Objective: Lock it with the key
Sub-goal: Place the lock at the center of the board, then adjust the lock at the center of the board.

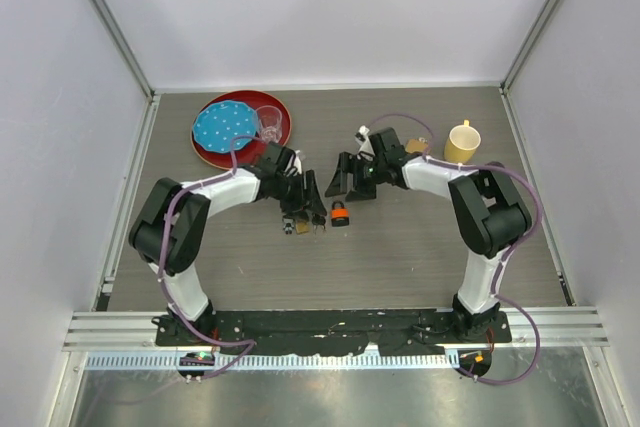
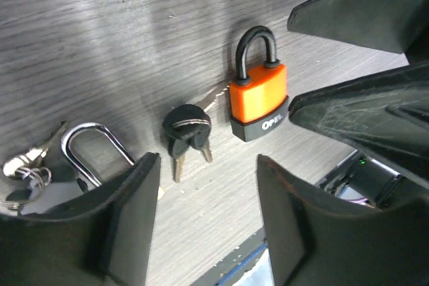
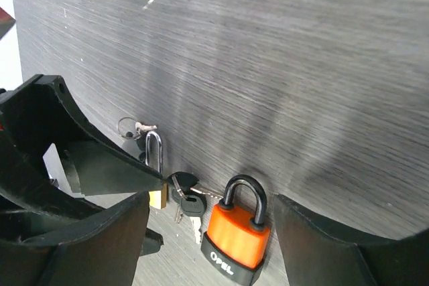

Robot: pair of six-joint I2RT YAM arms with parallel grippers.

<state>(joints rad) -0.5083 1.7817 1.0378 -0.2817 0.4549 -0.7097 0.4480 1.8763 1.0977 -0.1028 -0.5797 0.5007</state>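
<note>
Padlock identification comes first: the orange padlock (image 2: 258, 102) lies flat on the table (image 1: 400, 257), just on the near side of both grippers, with its shackle pointing away from the arm bases. Both shackle legs appear seated in the body, though we cannot tell whether it is latched. The black-headed keys (image 2: 188, 128) lie just beside it on its left, one blade tip reaching toward the orange body. Further left lies a brass padlock (image 3: 154, 159) with a silver shackle and a key ring (image 3: 134, 127) of its own. We judge these to be distractors.

For the step in hand, we recommend that the left gripper (image 2: 208, 219) descend on the black key heads, not the blades, and close across the flat faces so that a blade projects free. The right gripper (image 3: 208, 246) should pin the orange body by its sides, leaving the keyway end exposed. We cannot see the keyway from these views.

Both arms rise from their bases at the near edge, fold at the elbow and reach inward, wrists pitched down over the locks. The fingers of both grippers are spread wide and hold nothing.

Beyond them stand a red plate (image 1: 243, 127) on the far left and a yellow mug (image 1: 461, 142) on the far right, well apart from the work.
</note>
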